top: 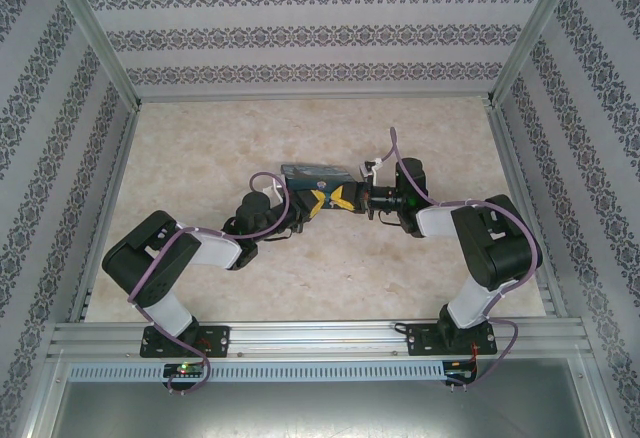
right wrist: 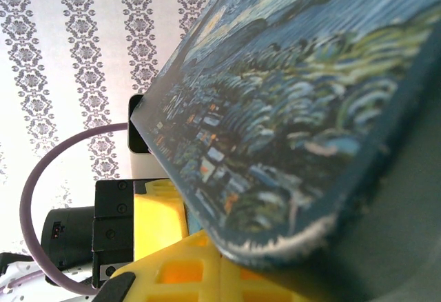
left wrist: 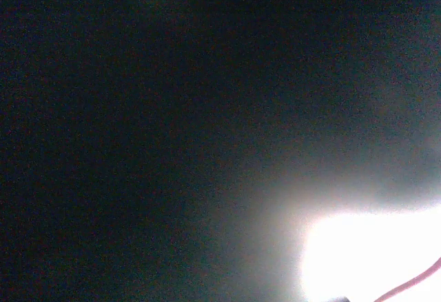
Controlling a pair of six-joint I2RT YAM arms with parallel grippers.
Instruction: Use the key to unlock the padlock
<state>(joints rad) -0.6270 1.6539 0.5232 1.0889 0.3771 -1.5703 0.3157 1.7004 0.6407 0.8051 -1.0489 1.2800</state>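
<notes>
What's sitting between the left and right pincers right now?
In the top external view, the near edge of the painted box lies at the short gap between the left pincer and the right pincer, which nearly meet.

Both arms are built alike: glossy black rounded joint housings joined by smooth white links. In the overhead view the left arm point(top: 160, 258) fills the lower left and the right arm point(top: 495, 248) the lower right. Each rises from a black base plate point(top: 185, 339). A thin purple cable point(top: 396, 153) loops along each arm. The jaws are yellow. At the bottom of the right wrist view the yellow plastic point(right wrist: 186, 274) has a square lattice, with a black block point(right wrist: 114, 226) with small screws to its left.
</notes>
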